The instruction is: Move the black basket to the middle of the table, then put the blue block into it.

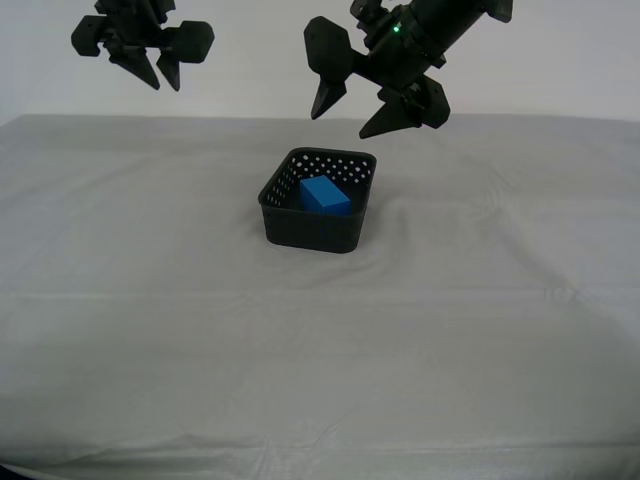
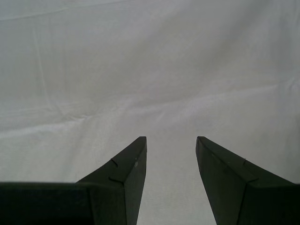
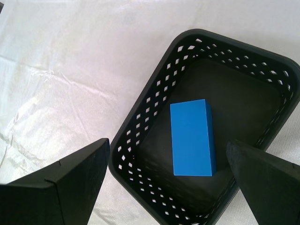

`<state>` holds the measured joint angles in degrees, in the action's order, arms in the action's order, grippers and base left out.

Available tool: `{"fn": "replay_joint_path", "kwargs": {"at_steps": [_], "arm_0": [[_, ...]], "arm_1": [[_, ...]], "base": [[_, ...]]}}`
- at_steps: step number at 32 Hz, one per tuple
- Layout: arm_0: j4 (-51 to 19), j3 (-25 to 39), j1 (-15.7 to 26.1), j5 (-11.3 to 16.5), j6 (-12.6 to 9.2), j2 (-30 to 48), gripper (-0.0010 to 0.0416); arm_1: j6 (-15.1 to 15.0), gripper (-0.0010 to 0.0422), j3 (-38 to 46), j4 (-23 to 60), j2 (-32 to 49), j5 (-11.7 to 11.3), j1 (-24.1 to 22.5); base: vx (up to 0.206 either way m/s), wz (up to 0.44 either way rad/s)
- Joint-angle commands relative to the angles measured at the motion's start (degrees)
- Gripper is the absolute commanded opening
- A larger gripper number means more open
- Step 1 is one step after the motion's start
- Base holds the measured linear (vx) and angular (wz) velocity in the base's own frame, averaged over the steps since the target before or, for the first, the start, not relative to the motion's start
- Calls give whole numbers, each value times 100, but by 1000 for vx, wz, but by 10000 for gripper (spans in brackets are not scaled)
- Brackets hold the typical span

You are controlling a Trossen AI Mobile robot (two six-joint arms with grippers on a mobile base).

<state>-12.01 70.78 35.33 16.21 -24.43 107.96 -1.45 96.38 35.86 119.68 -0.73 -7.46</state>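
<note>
The black basket [image 1: 310,228] stands on the table [image 1: 150,300] near its middle. The blue block [image 1: 325,195] lies flat inside it. My first gripper [image 1: 342,125] hangs open and empty in the air just above the basket's far side. In the first wrist view my first gripper [image 3: 168,143] has its jaws spread wide over the basket [image 3: 154,93] and the block [image 3: 192,138], touching neither. My second gripper [image 1: 158,72] is raised at the exterior view's upper left, far from the basket. In the second wrist view my second gripper [image 2: 171,138] is open and empty over bare cloth [image 2: 140,70].
The pale wrinkled cloth [image 3: 61,70] covers the whole table. A plain white wall stands behind the table's far edge. Nothing else lies on the cloth around the basket.
</note>
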Motion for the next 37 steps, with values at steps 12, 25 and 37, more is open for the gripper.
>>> {"fn": "replay_joint_path", "kwargs": {"at_steps": [12,25,37], "arm_0": [[4,-2,2,7,-2,2,351],[4,-2,2,7,-2,2,350],[4,-2,2,7,-2,2,351]], "arm_1": [[-11,140,4,-20,0,11,0],[-11,140,4,-44,0,11,0],[-11,139,4,-50,0,11,0]], "base": [[0,0],[0,0],[0,0]]}}
